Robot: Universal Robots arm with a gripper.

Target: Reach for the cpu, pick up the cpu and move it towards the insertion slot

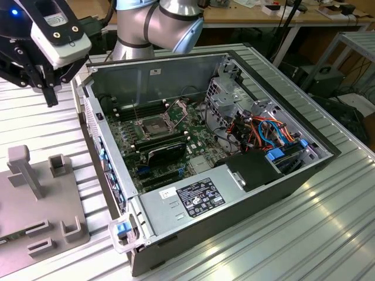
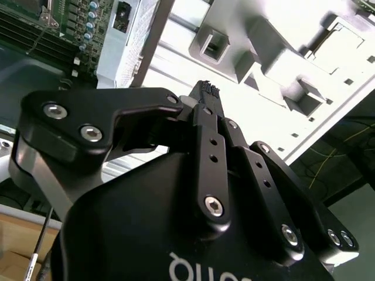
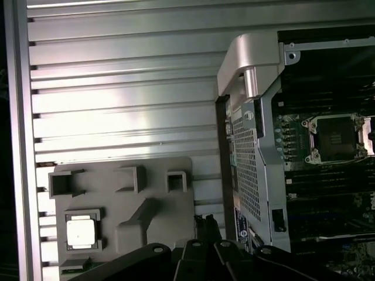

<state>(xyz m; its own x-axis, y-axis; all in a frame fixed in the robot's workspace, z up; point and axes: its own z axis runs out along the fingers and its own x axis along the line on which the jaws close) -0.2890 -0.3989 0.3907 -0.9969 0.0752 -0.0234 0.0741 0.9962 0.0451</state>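
Silvery-beige and thin, the cpu (image 3: 81, 232) lies flat in a square pocket of the grey plastic holder (image 3: 152, 181), which rests on the ribbed metal table (image 3: 117, 88) just beside the open computer case (image 1: 176, 70). By its look, I judge the chip light and stiff but delicate. Its broad faces are smooth and would be slippery, so the safest hold is across two opposite edges, squeezed gently. The raised walls of the pocket crowd those edges and leave little room. The holder's other pockets show nothing in them.

Inside the case, the insertion slot (image 1: 153, 124) sits on the green board with its metal frame open and its dark centre bare. It also appears in the first wrist view (image 3: 335, 137).

The gripper (image 1: 51, 96) hangs above the table outside the case wall, well apart from the chip. In both wrist views (image 2: 206, 89) (image 3: 204, 222) its fingertips look pressed together with nothing between them.
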